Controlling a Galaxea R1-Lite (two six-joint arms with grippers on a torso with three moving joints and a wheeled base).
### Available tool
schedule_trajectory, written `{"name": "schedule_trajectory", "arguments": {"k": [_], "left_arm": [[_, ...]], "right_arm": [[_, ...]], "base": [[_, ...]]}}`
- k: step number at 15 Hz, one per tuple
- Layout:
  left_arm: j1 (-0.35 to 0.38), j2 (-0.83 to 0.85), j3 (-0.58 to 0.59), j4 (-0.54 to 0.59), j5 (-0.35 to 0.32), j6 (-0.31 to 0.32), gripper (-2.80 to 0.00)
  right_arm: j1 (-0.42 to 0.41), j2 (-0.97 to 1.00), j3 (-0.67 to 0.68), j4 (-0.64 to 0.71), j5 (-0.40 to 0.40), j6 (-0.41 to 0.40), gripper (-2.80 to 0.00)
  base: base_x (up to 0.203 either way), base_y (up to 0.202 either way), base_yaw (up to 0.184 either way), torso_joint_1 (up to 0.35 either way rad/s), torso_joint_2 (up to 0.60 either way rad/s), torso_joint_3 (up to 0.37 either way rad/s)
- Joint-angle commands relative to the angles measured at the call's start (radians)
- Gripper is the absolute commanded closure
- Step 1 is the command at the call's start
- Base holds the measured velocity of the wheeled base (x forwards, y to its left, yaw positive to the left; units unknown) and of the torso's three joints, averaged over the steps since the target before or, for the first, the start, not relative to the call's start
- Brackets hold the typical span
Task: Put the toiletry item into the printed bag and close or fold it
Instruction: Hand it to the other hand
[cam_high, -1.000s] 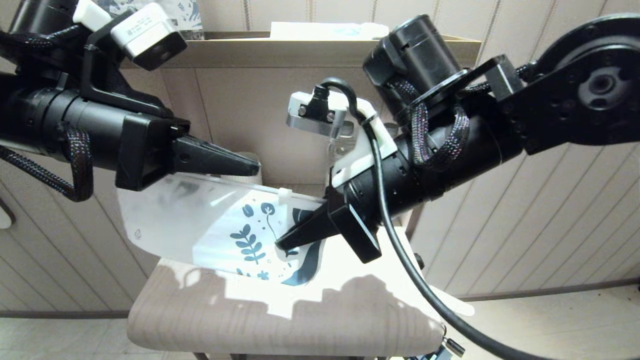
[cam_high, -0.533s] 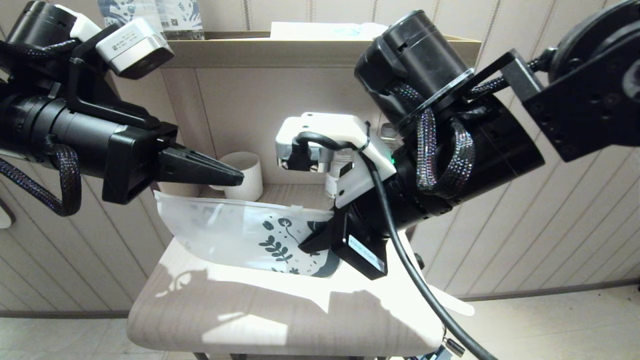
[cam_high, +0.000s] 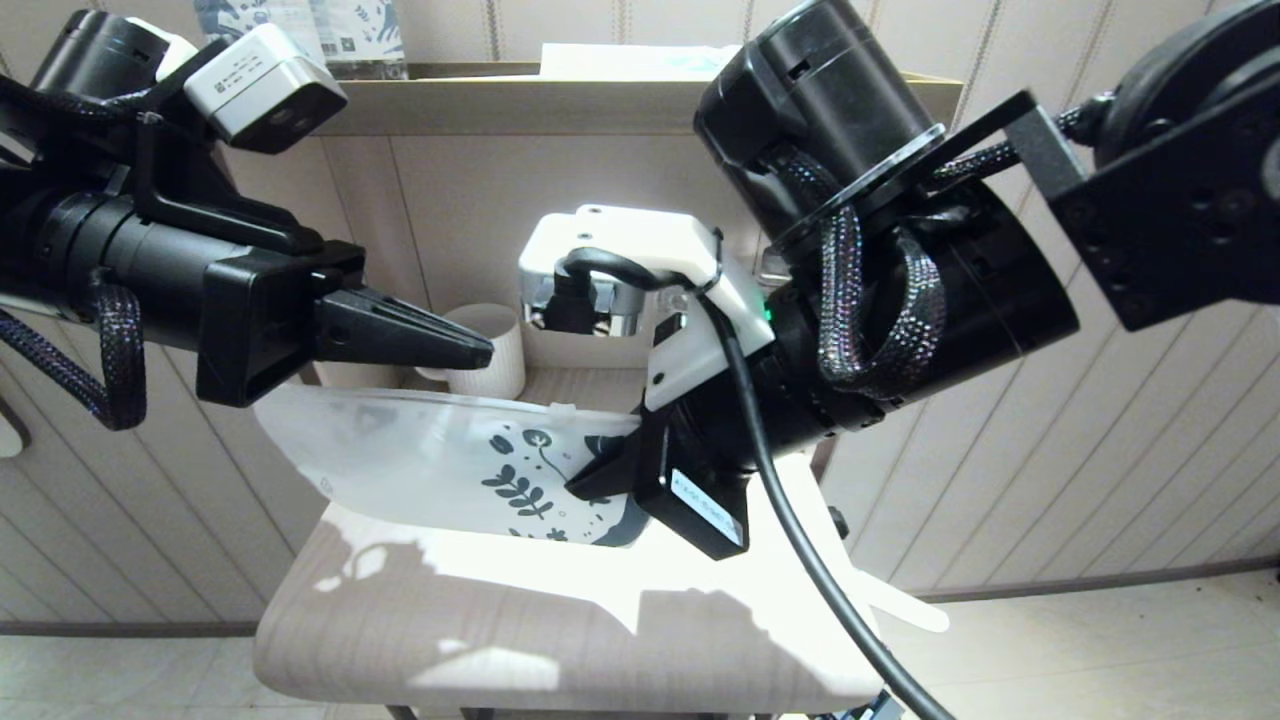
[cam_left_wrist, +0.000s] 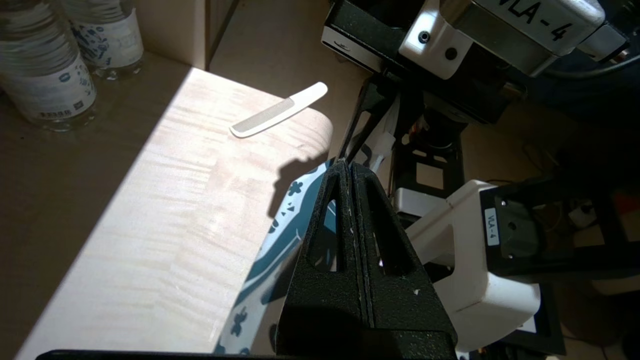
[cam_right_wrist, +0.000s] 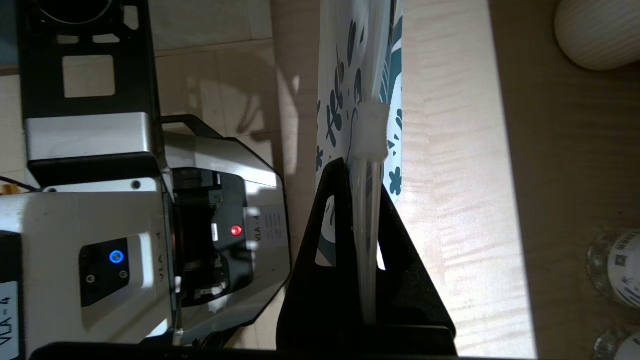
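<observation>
The printed bag (cam_high: 430, 460) hangs on edge above the table, its leaf print toward my right gripper (cam_high: 585, 487). That gripper is shut on the bag's top strip (cam_right_wrist: 367, 200), just behind the white zip slider (cam_right_wrist: 370, 132). My left gripper (cam_high: 482, 352) hovers a little above the bag's plain end; its jaws are shut and nothing shows between them. From the left wrist, the bag (cam_left_wrist: 280, 235) runs beside and below those fingers. The toiletry item (cam_left_wrist: 280, 110), a slim white comb, lies loose near the table's rounded corner, and its end (cam_high: 905, 608) pokes past the table edge.
The small wood-grain table (cam_high: 500, 620) is half in sunlight. A white ribbed cup (cam_high: 495, 350) stands at the back under a shelf (cam_high: 560, 100). On the shelf are blue-printed bottles (cam_high: 300, 30) and a pale packet (cam_high: 640, 60). More bottles (cam_left_wrist: 45, 75) stand at the table's back.
The right gripper swung and lowered the bag, so its top edge dropped away from the left fingers, then shifted slightly left. The left gripper barely moved.
</observation>
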Motion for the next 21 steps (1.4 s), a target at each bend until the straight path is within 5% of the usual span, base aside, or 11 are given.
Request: {"name": "schedule_trajectory", "arguments": {"k": [1, 2, 3, 11, 21], "left_arm": [[0.0, 0.002, 0.004, 0.004, -0.019, 0.005, 0.0], [0.0, 0.002, 0.006, 0.004, -0.035, 0.008, 0.0], [0.0, 0.004, -0.001, 0.004, -0.038, 0.008, -2.8], [-0.003, 0.013, -0.025, 0.002, -0.076, -0.019, -2.8], [0.026, 0.01, 0.072, -0.101, -0.064, -0.008, -2.8]], "right_arm": [[0.0, 0.001, 0.0, 0.001, 0.02, -0.001, 0.0], [0.0, 0.001, 0.0, 0.0, 0.035, 0.0, 0.0], [0.0, 0.001, 0.0, -0.008, 0.047, 0.002, 0.0], [0.009, 0.004, 0.004, -0.071, 0.13, 0.103, 0.0], [0.036, 0.004, 0.007, -0.111, 0.125, 0.166, 0.0]], "base": [[0.0, 0.0, 0.0, 0.0, 0.0, 0.0], [0.0, 0.0, 0.0, 0.0, 0.0, 0.0], [0.0, 0.0, 0.0, 0.0, 0.0, 0.0], [0.0, 0.0, 0.0, 0.0, 0.0, 0.0], [0.0, 0.0, 0.0, 0.0, 0.0, 0.0]]}}
